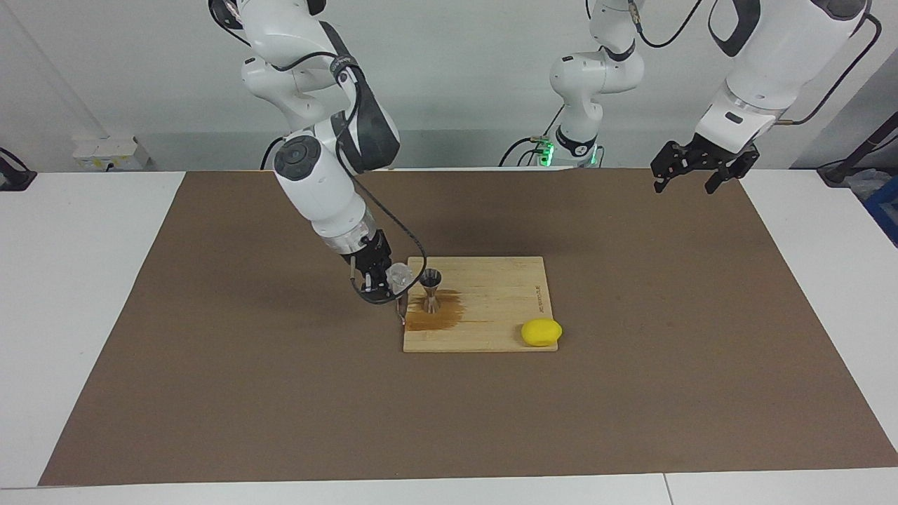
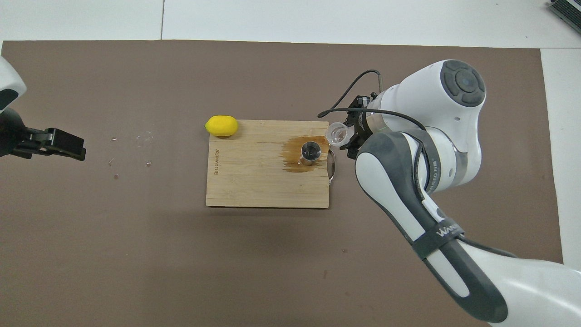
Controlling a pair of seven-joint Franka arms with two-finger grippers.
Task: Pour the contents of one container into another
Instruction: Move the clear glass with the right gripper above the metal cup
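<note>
1. We see a bench (image 1: 63,294) covered by a brown mat (image 1: 280,407), with both arms reaching in over it.
2. On the mat lies a wooden cutting board (image 1: 491,308) with a brown wet stain (image 1: 438,317) at the right arm's end of it.
3. Our right gripper (image 1: 384,279) hangs over the board's edge at that end, its fingers clenched on the clear cup (image 1: 400,275), which is tipped toward the jigger.
4. Our left gripper (image 1: 694,167) waits in the air over the left arm's end of the mat, fingers released and holding nothing.
5. A yellow lemon (image 1: 541,332) sits at the board's corner, farther from the robots and toward the left arm's end.
6. The steel jigger (image 1: 430,289) stands upright on the stain, just beside the cup.
7. In the overhead view the cup (image 2: 337,133) sits over the board's corner.
</note>
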